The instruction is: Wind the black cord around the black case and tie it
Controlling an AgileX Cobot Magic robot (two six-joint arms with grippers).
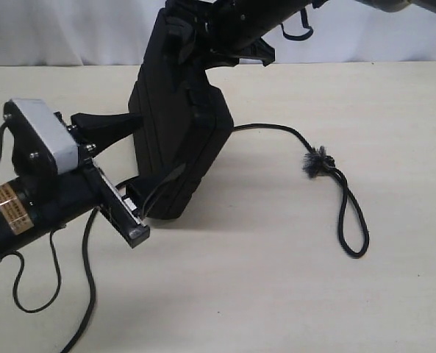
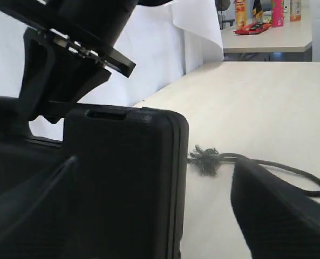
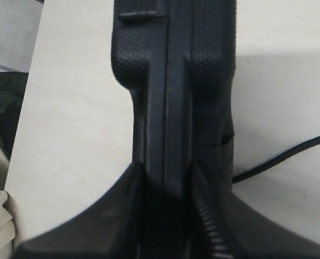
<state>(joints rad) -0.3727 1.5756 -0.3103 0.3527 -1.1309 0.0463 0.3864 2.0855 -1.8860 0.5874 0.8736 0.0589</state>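
**A:** Two grippers here. What is the left gripper (image 1: 133,162) doing, the one closest to us?

**B:** Its jaws stand wide, one on each side of the lower end of the black case (image 1: 181,140). In the left wrist view one finger (image 2: 273,216) is clearly apart from the case, with bare table (image 2: 208,216) showing in the gap. The other finger is too blurred to say whether it touches.

**A:** So it clamps nothing?

**B:** Nothing that I can see. The case is held tilted above the table, with its bottom end between those jaws.

**A:** And beyond that?

**B:** The right gripper (image 3: 166,178) comes down onto the upper end of the case. Its fingers are drawn in narrow on the case's rim, one pressed to each face, holding it.

**A:** Where is the black cord (image 1: 265,125)?

**B:** It lies on the table, running beneath the case and out on both sides. It comes out from behind the case and curves away to a frayed knot (image 1: 317,162). It ends in a loop (image 1: 354,254) lying flat, well apart from both grippers.

**A:** And the thin dark strand across the case face, just beside the left gripper?

**B:** I cannot tell whether that is cord or arm cable.
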